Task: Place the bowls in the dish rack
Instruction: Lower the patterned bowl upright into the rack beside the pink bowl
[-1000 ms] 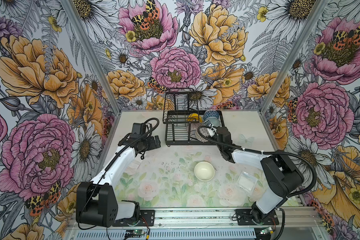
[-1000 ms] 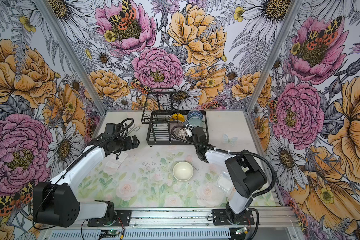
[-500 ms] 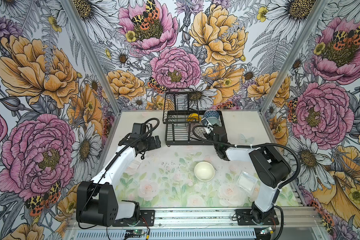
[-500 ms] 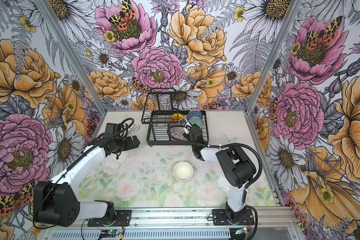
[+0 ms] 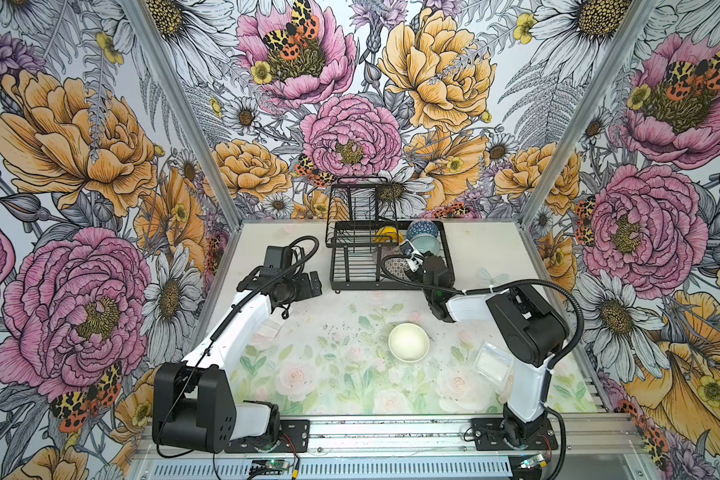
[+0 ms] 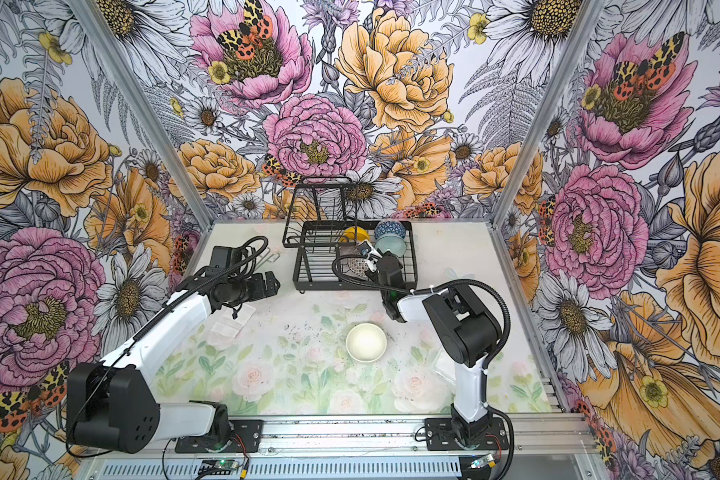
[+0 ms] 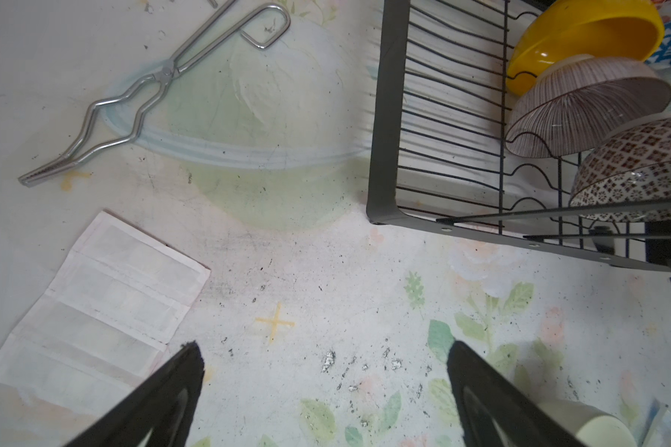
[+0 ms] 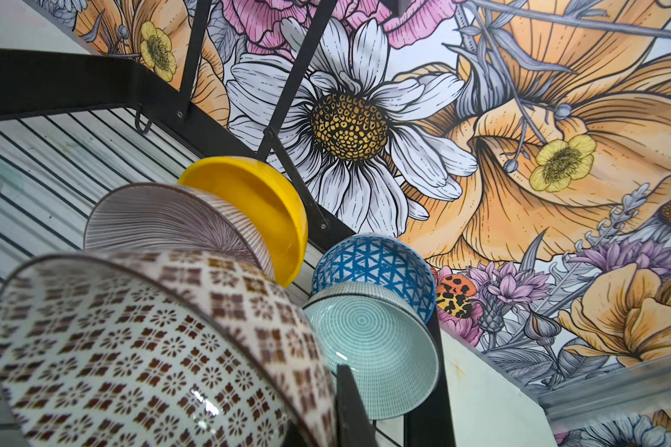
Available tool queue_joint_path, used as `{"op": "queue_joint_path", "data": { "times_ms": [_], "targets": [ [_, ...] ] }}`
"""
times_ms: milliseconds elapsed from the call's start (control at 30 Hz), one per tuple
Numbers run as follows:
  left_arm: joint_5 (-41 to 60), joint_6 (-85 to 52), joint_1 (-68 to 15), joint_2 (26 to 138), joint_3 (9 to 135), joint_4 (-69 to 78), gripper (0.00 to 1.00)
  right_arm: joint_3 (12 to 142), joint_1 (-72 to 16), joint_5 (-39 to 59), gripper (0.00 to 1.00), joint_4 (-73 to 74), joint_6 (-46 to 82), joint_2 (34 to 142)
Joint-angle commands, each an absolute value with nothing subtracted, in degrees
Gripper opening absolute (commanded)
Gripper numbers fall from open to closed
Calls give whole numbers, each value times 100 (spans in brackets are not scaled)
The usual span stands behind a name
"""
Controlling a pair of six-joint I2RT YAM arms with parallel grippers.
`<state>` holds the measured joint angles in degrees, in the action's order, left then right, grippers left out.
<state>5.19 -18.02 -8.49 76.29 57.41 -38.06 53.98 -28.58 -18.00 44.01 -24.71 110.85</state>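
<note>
The black wire dish rack (image 5: 352, 262) (image 6: 314, 262) stands at the back of the table. On its right side the yellow bowl (image 8: 256, 205), the pink-striped bowl (image 8: 163, 220), the blue-patterned bowl (image 8: 369, 259) and the pale teal bowl (image 8: 376, 348) stand on edge. My right gripper (image 5: 412, 259) (image 8: 328, 402) is shut on the rim of the brown-and-white patterned bowl (image 5: 396, 266) (image 8: 140, 348), tilted in front of the striped one, over the rack's front right. The plain cream bowl (image 5: 408, 341) (image 6: 366, 341) sits upright on the table. My left gripper (image 5: 312, 284) (image 7: 324, 352) hovers open and empty left of the rack.
Thin metal tongs (image 7: 152, 85) lie on the table left of the rack. A folded white paper (image 7: 101, 305) lies under the left arm. A clear square tub (image 5: 493, 363) sits by the right arm's base. Flowered walls close in the back and both sides.
My right gripper has carried the patterned bowl a little left and deeper over the rack, and its arm has swung. The left arm and the cream bowl have not moved.
</note>
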Motion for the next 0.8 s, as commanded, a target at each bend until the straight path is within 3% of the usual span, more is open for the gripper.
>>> {"op": "queue_joint_path", "data": {
  "times_ms": [0, 767],
  "targets": [
    [634, -1845, -892, 7620, 5702, -3700, 99, 5690, -2892, -1595, 0, 5031, -2512, 11198],
    [661, -1825, -931, 7717, 5781, -3696, 99, 6326, -2901, -891, 0, 4897, -3030, 11864]
  ]
}}
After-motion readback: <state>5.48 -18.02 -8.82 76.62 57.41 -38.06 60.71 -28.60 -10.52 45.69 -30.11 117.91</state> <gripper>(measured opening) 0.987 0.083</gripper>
